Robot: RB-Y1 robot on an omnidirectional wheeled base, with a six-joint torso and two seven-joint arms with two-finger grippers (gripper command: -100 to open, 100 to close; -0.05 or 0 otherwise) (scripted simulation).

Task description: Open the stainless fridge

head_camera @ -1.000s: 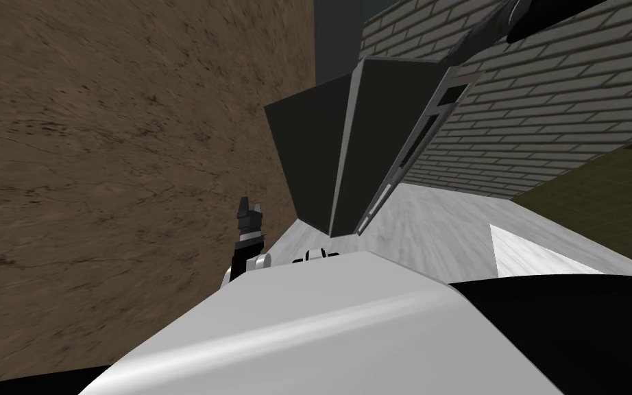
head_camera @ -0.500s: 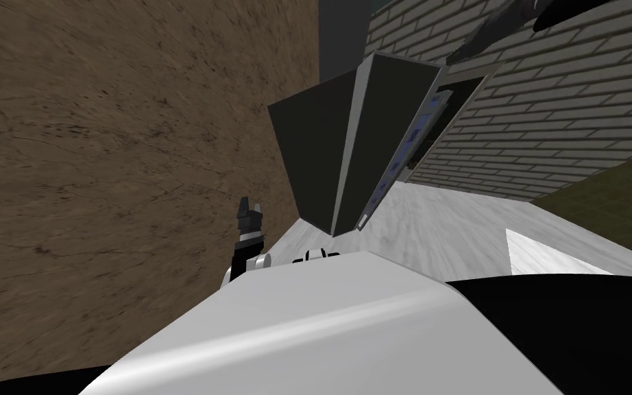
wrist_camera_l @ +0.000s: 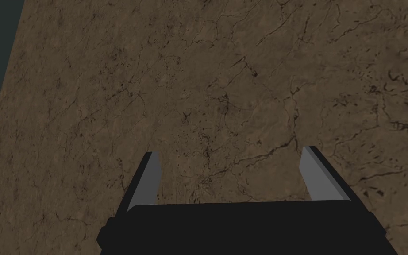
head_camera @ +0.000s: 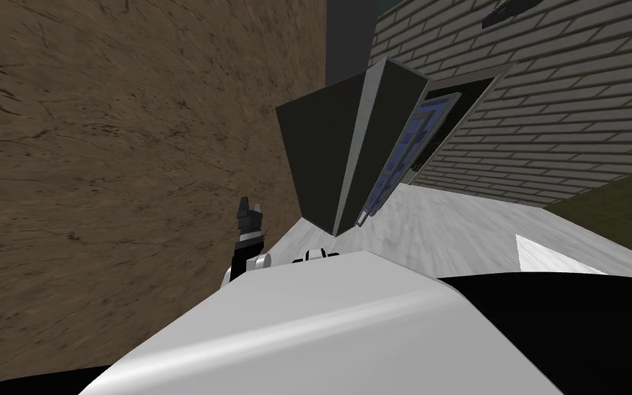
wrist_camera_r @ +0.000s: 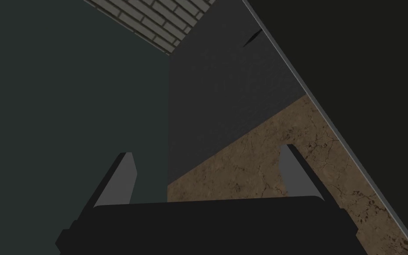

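Jaws stand spread on your left gripper (wrist_camera_l: 229, 150) and right gripper (wrist_camera_r: 207, 152), holding nothing. Dark fridge (head_camera: 318, 158) stands ahead against the brick wall (head_camera: 554, 103), door (head_camera: 407, 140) ajar, blue interior showing.

left arm (head_camera: 242, 259): low, just left of the chest tip, forearm reaching forward and away from the body
left wrist (head_camera: 249, 238): straight, in line with the forearm
left gripper (wrist_camera_l: 231, 150): spread wide, nothing between the blades
left fingers (wrist_camera_l: 149, 177): two light grey blades about a third of the wrist view apart, rising from the dark box (wrist_camera_l: 247, 228), tips leaning slightly inward
right gripper (wrist_camera_r: 207, 149): spread the same way, nothing held
right fingers (wrist_camera_r: 295, 171): both blades clear and untouched, about as far apart as the left pair
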